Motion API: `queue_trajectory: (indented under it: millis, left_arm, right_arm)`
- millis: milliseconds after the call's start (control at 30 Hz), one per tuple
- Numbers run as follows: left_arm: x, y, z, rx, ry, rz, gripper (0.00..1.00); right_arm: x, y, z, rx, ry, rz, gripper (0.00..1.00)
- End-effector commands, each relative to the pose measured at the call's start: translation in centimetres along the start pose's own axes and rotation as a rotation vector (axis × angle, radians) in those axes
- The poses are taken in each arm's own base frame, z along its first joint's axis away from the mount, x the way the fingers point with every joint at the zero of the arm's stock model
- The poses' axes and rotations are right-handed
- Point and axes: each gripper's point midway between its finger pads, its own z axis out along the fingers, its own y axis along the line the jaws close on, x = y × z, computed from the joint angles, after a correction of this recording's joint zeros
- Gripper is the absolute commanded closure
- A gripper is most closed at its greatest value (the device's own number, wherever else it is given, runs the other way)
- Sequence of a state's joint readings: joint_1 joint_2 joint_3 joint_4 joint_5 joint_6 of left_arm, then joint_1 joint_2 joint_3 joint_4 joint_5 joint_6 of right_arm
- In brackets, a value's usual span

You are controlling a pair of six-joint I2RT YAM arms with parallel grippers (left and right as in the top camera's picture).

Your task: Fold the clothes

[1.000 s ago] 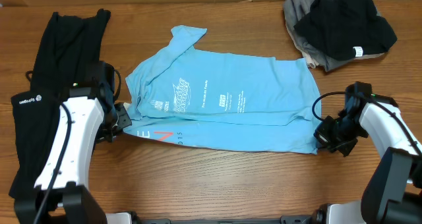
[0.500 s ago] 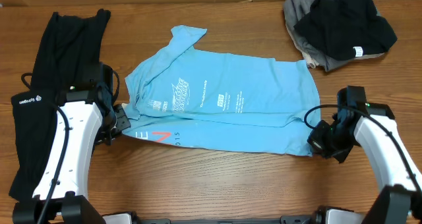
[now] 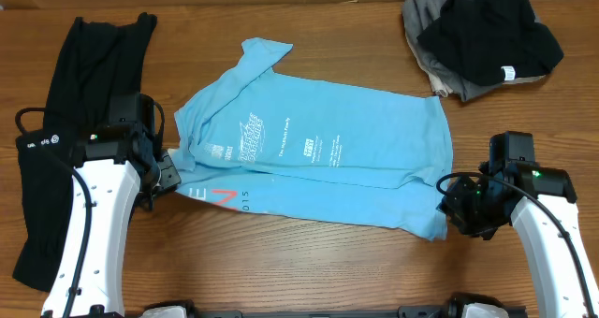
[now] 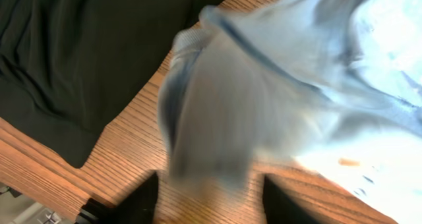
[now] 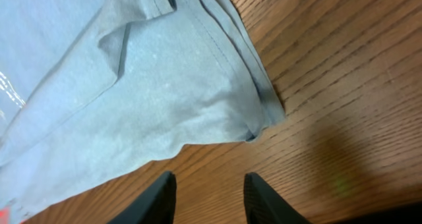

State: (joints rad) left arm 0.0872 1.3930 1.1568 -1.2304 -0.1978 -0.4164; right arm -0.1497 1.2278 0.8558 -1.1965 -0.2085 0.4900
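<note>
The light blue T-shirt [image 3: 318, 159] with white lettering lies flat mid-table, its lower part folded over. My left gripper [image 3: 167, 170] is at the shirt's left edge. In the left wrist view that gripper [image 4: 211, 207] is open, and a blurred fold of blue fabric [image 4: 224, 112] hangs loose just above the gap. My right gripper [image 3: 451, 208] is beside the shirt's lower right corner. In the right wrist view it [image 5: 210, 199] stands open over bare wood, the corner of the shirt [image 5: 257, 115] lying just ahead of it and untouched.
A long black garment [image 3: 89, 93] with a small white logo lies along the left side, close to my left arm. A heap of grey and black clothes [image 3: 482, 37] sits at the back right. The wooden table [image 3: 309, 271] runs bare along the front.
Both grippers have opened and let go of the blue shirt. The right gripper has risen, and the shirt's lower right corner now lies nearer the front edge.
</note>
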Motion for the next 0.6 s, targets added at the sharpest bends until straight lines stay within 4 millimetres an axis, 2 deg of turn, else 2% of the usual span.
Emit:
queue_trajectory:
  millis: [0,200,300,367,467,567]
  left_arm:
    - [-0.8,0.4,-0.9,-0.002,-0.046,0.014,0.41]
    - [-1.2,0.0,-1.0,0.016,-0.061,0.018,0.40]
    - [-2.0,-2.7,-1.7,0.161,-0.087,0.120,0.34]
    - [-2.8,-5.8,-3.4,0.336,-0.129,0.228,0.30]
    - [-4.2,-10.5,-7.8,0.599,-0.249,0.394,0.30]
    - [-6.4,-13.1,-11.4,0.657,-0.394,0.463,0.30]
  right_arm:
    - [0.2,0.2,0.0,-0.013,0.000,-0.002,0.62]
    - [-0.9,1.0,-0.3,-0.039,-0.044,-0.036,0.61]
    - [-2.1,2.1,-1.7,-0.069,-0.096,-0.106,0.59]
    - [-2.9,3.3,-3.4,-0.096,-0.135,-0.179,0.53]
    - [-3.8,4.9,-6.7,-0.121,-0.194,-0.285,0.42]
    - [-4.5,6.1,-9.9,-0.127,-0.233,-0.355,0.35]
